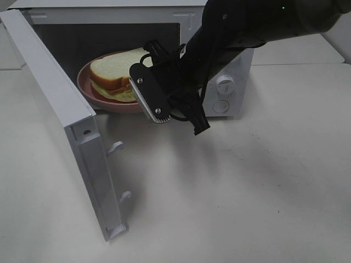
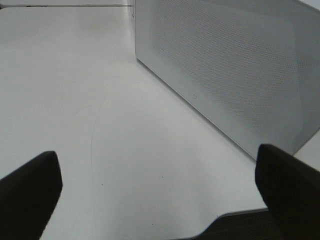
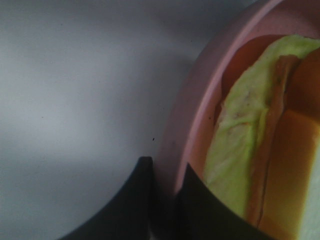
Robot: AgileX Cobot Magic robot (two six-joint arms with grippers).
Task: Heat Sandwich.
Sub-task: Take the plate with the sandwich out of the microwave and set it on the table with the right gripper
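Closest to the high camera is the big black right arm, which reaches down from the top corner to the mouth of the white microwave [image 1: 230, 60]. Its right gripper [image 3: 166, 170] is pinched on the rim of the pink plate [image 1: 88, 82]. One dark finger is on the outside of the rim and one is on the inside. The sandwich [image 1: 118, 68] lies on that plate, inside the open microwave and close to the front. It has white bread on top, with orange and pale green layers showing at the side. I cannot tell if the plate rests on the microwave floor or is held a bit above it.

The microwave door [image 1: 55, 93] swings wide open toward the left of the high view. Two little white hooks stick out of its edge. Two round knobs [image 1: 224, 84] sit one above the other on the front of the microwave, just beside the arm.

Everything stands on a plain white table [image 1: 247, 181]. It is smooth and bare, with soft grey shadows under the arm and the door. A thin line crosses it to the right of the microwave. Behind, only pale grey shows.

The left gripper [image 2: 160, 187] hangs over the table with its two black fingers far apart and nothing between them. Near it stands a flat grey panel [image 2: 225, 65] covered in tiny dots.
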